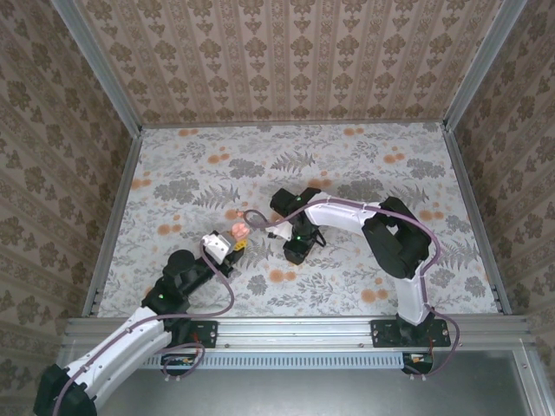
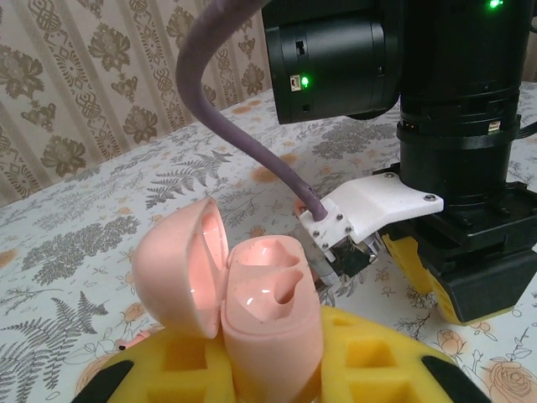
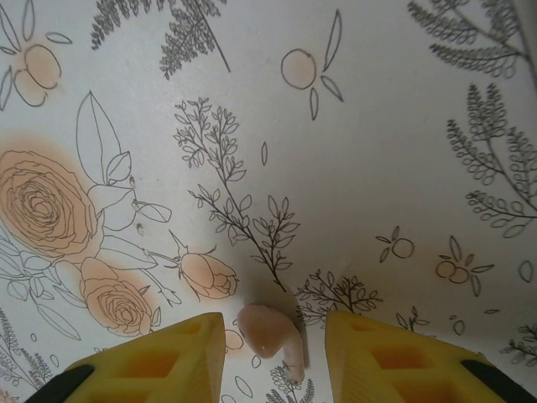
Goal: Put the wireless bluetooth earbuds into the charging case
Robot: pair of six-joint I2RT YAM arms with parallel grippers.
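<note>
My left gripper (image 2: 273,369) is shut on the charging case (image 2: 270,312), a coral-pink box held upright between its yellow fingers (image 2: 377,357). The lid (image 2: 178,270) is swung open to the left, and both sockets look empty. From above, the case (image 1: 238,230) is left of centre, at the tip of the left gripper (image 1: 231,243). One earbud (image 3: 267,329) lies on the printed tablecloth. My right gripper (image 3: 273,329) points down over it, open. Its yellow fingers (image 3: 168,363) stand on either side of the bud with a gap on each side.
The right arm's wrist (image 2: 453,109) hangs close in front of the case, its cable (image 2: 243,126) looping past. Metal rails (image 1: 117,208) and patterned walls (image 1: 295,52) bound the floral table (image 1: 347,165). Flat printed orange blossoms (image 3: 46,210) surround the earbud.
</note>
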